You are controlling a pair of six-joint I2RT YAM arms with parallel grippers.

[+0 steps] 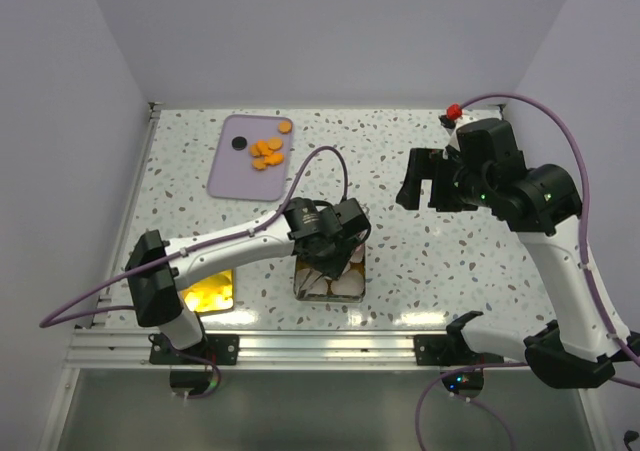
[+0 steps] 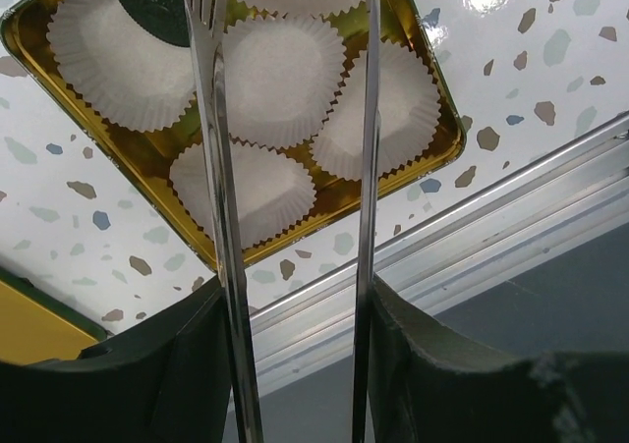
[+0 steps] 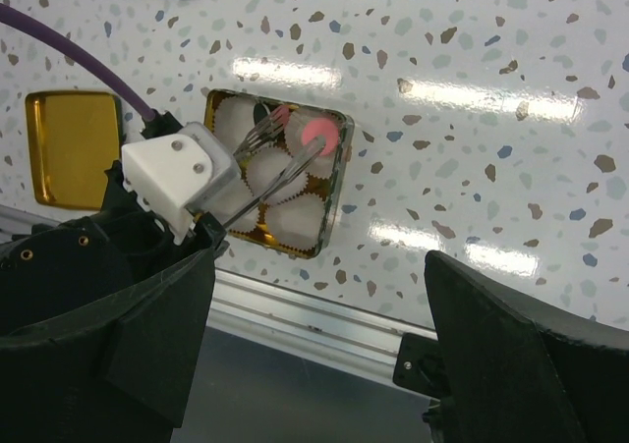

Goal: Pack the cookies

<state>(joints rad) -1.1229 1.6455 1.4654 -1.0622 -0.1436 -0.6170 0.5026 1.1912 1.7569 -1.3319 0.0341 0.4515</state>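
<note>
Several orange cookies [image 1: 267, 151] and one black cookie [image 1: 238, 142] lie on a purple tray [image 1: 232, 174] at the far left. A gold tin [image 1: 300, 289] with white paper cups [image 2: 280, 80] stands near the front edge. A black cookie [image 2: 152, 6] lies in one cup and a pinkish-red cookie [image 3: 317, 134] in another. My left gripper [image 1: 335, 246] hovers over the tin, half open, holding metal fork-tipped tongs [image 2: 218, 168]. The tong tips are apart with nothing between them. My right gripper [image 1: 420, 186] is open and empty, raised right of the tin.
A gold lid [image 1: 210, 291] lies left of the tin near the front edge, and also shows in the right wrist view [image 3: 71, 148]. An aluminium rail [image 1: 320, 343] runs along the front. A red knob [image 1: 452, 109] sits at the far right corner.
</note>
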